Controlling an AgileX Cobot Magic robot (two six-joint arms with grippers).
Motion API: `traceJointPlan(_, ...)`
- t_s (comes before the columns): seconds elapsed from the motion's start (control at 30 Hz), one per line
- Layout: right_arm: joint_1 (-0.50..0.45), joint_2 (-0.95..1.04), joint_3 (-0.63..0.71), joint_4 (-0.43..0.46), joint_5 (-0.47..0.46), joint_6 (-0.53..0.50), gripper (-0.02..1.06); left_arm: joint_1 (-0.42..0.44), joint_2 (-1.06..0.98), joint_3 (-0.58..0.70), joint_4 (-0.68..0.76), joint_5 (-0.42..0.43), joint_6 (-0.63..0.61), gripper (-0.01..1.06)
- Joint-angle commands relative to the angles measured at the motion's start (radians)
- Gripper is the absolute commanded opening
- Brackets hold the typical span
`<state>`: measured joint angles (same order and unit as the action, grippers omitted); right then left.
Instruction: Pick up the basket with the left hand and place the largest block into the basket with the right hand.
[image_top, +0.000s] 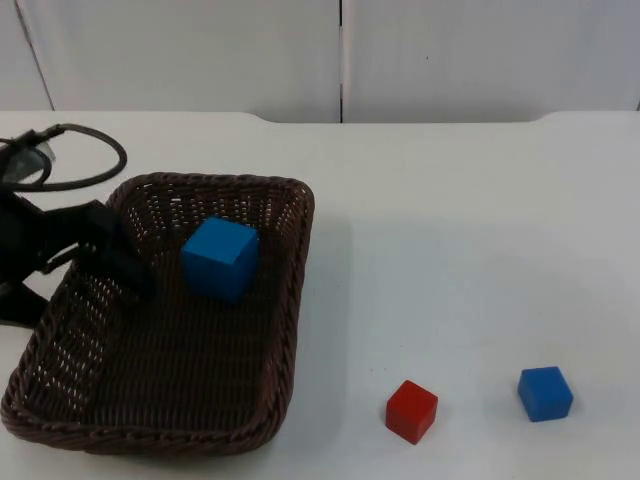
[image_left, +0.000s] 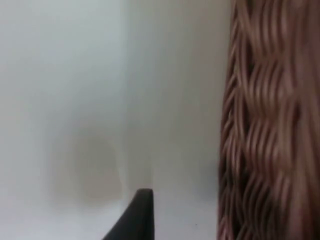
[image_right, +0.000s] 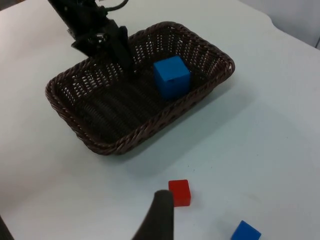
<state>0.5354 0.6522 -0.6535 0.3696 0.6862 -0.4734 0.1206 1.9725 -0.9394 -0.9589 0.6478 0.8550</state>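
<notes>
The left end effector (image_top: 118, 262) is seen at the left wall of the brown wicker basket (image_top: 285, 300), one black finger (image_right: 122, 50) reaching down inside the wall and the weave lying just beside its fingertip in the left wrist view. It is fully open at the basket's left rim, with the wall not clamped between the fingers. The right end effector is held high above the counter (image_top: 450, 220), near the red block; one dark fingertip (image_right: 159, 215) is visible in the right wrist view, and its fingers are partly open.

The basket lies at the counter's front left, its near rim close to the front edge. Open white surface is left to its right and behind it, up to the grey partition wall (image_top: 200, 50).

The large blue block (image_top: 220, 258) is contained in the basket, toward its far end, resting on the woven floor. Outside, a small red block (image_top: 411, 410) and a small blue block (image_top: 545, 392) are set near each other at the front right, well apart from the basket.
</notes>
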Motion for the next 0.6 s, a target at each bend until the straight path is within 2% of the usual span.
traceJointPlan(0.0,-0.003,-0.006,0.005,-0.001,-0.007,-0.013,0.78,-0.003,-0.040,-0.001,0.035,-0.024,-0.033,1.05)
traceJointPlan(0.17,-0.003,-0.006,0.005,-0.001,-0.019,-0.013,0.78,-0.003,-0.145,0.059,0.074,-0.125,-0.076,1.05)
traceJointPlan(0.3,-0.003,-0.006,0.005,-0.001,-0.041,-0.013,0.78,-0.003,-0.260,0.184,0.081,-0.238,-0.093,1.05)
traceJointPlan(0.57,-0.003,-0.006,0.005,-0.001,-0.066,-0.013,0.78,-0.005,-0.452,0.318,0.059,-0.257,-0.097,1.05)
